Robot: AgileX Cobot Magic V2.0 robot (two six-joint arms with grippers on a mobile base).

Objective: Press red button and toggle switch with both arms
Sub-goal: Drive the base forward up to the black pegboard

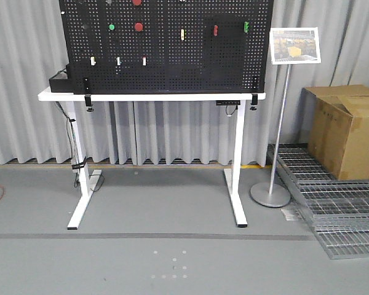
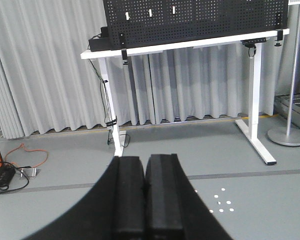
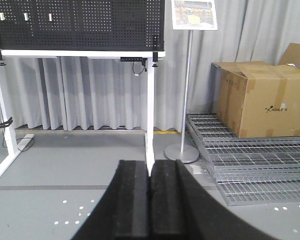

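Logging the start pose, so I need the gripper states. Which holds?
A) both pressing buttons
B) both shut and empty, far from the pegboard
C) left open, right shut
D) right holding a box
B: the left gripper and right gripper each show pads closed together, with the pegboard far ahead.
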